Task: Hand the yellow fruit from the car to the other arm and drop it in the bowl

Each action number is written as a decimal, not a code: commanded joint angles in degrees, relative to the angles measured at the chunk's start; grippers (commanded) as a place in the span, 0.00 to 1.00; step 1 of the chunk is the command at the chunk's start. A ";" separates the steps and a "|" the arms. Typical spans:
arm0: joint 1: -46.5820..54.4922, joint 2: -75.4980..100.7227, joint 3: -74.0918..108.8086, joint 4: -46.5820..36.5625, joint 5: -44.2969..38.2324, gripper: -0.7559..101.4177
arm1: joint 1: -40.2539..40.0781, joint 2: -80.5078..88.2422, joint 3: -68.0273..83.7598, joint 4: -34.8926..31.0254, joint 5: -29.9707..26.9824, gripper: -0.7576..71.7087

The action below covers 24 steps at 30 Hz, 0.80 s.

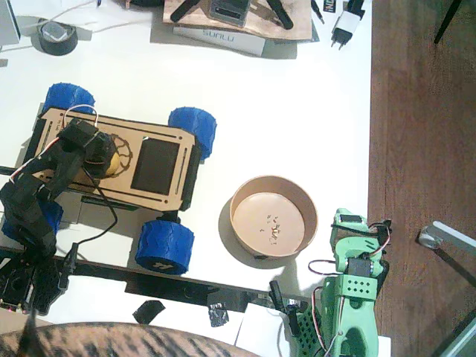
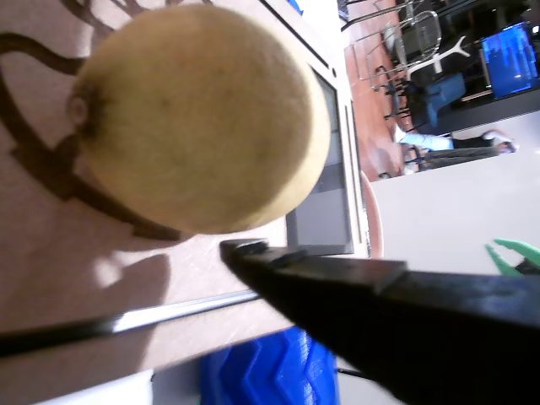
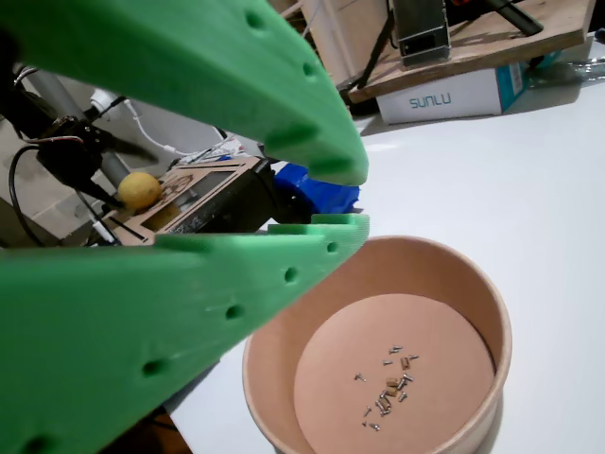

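The yellow fruit [image 1: 113, 161] rests on the engraved round pattern of the plywood car [image 1: 160, 128], which stands on blue wheels at the table's left. It fills a wrist view as the fruit [image 2: 198, 114]. My left gripper [image 1: 100, 152], the black one, hangs open right over the fruit. One black finger [image 2: 380, 295] lies along its side; the other is out of frame. The tan bowl [image 1: 245, 195] sits mid-table and holds only some small screws and parts. My right gripper [image 1: 348, 220], the green one, rests beside the bowl [image 3: 473, 293]. Its jaws are a narrow gap apart and hold nothing.
A black tape roll [image 1: 58, 36], a white box marked SUNLU [image 1: 219, 36] and a white plug [image 1: 346, 26] lie along the far edge. The table ends at the right, where brown floor [image 1: 416, 111] begins. Striped fabric [image 1: 111, 342] shows at the bottom edge.
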 commanded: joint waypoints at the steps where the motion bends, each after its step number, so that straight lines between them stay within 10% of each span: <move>1: 0.26 0.35 -2.20 -0.79 0.35 0.05 | -0.35 0.35 -0.26 -0.09 -0.44 0.01; 15: 0.26 2.90 -2.37 -0.26 -0.09 0.01 | -0.35 0.35 -0.26 -0.09 -0.53 0.01; 24: 5.45 40.43 -2.90 16.61 -2.64 0.01 | 0.09 0.35 -0.26 -0.18 -0.88 0.01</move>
